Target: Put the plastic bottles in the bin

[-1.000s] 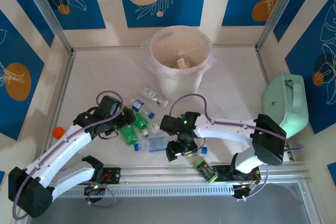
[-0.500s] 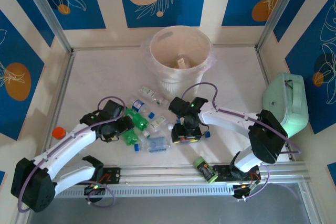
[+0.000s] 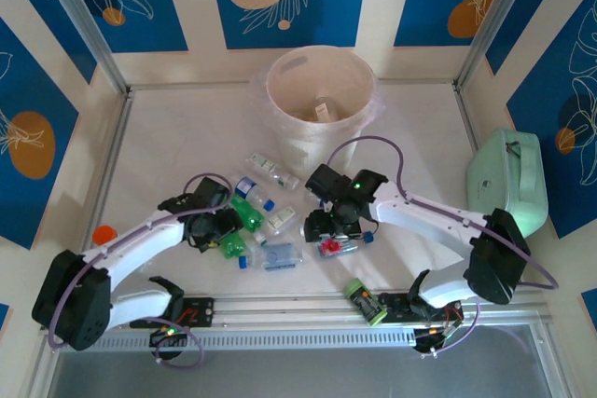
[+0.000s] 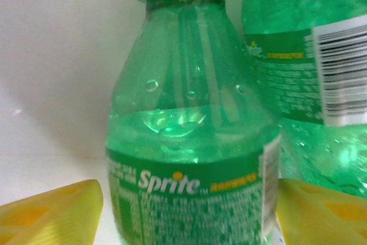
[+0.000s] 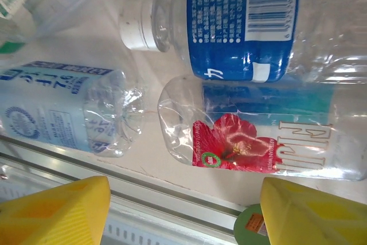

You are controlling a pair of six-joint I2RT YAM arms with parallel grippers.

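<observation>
The bin (image 3: 322,104) stands at the back middle of the table. Several plastic bottles lie in a cluster in front of it. My left gripper (image 3: 227,227) is at the cluster's left side, and its yellow fingers (image 4: 54,213) are on both sides of a green Sprite bottle (image 4: 189,142), closing on it. A second green bottle (image 4: 309,55) lies right beside it. My right gripper (image 5: 183,202) hangs open above a clear bottle with a red flower label (image 5: 258,136), which lies on the table (image 3: 334,247) untouched.
A blue-labelled bottle (image 5: 246,21) and a crushed clear one (image 5: 63,107) lie beside the flower bottle. A green-topped bottle (image 3: 366,300) rests on the front rail, an orange-capped one (image 3: 103,233) at the far left. A mint-green case (image 3: 508,184) sits at the right wall.
My left gripper's jaws have narrowed around the green bottle as the arm came down. My right gripper has moved back from the front rail and to the right, over the flower bottle.
</observation>
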